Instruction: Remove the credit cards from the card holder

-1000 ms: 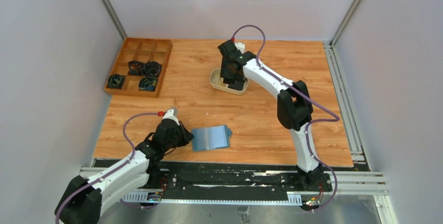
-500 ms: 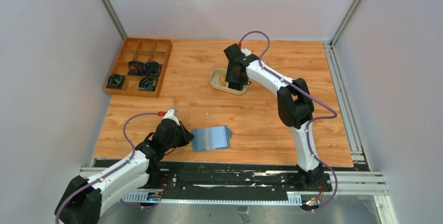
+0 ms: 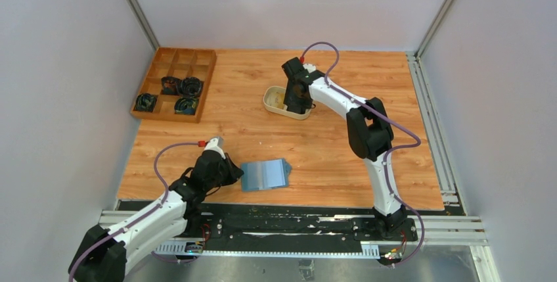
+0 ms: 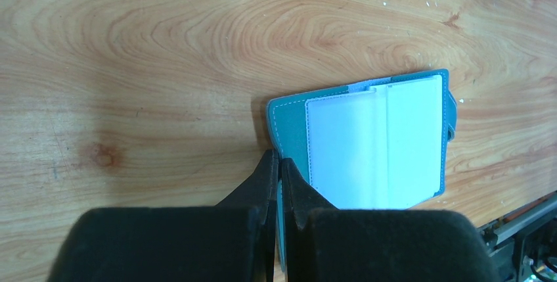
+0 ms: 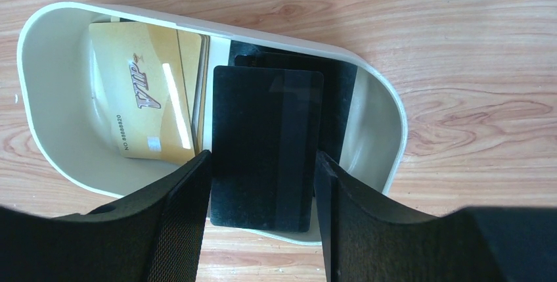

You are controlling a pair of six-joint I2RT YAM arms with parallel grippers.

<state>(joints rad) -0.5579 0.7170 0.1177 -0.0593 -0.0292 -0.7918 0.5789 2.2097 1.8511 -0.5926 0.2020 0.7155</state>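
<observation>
Over the last second my right gripper [image 3: 295,100] has dropped and slid slightly rightward in the top view. It now sits low over the beige dish [image 3: 270,102] just above the frame's centre. My left gripper [image 3: 238,175] and the card holder [image 3: 265,174] have stayed put, low in the frame and left of centre.

From my right wrist, my two fingers press against the long edges of a black card [image 5: 266,144], so I am grasping it. Its lower end reaches the dish's near rim at the bottom of the picture. Inside the dish, a gold card [image 5: 148,94] marked VIP lies at upper left. A second black card [image 5: 338,104] shows from under the one I hold.

From my left wrist, the card holder lies open on the wooden table [image 4: 131,65], right of centre, pale blue inner side up. My left fingers are pinched together on its teal near-left edge, low in the middle of the picture.

A wooden compartment tray [image 3: 209,81] sits at upper left of the top view, well apart from both arms.
</observation>
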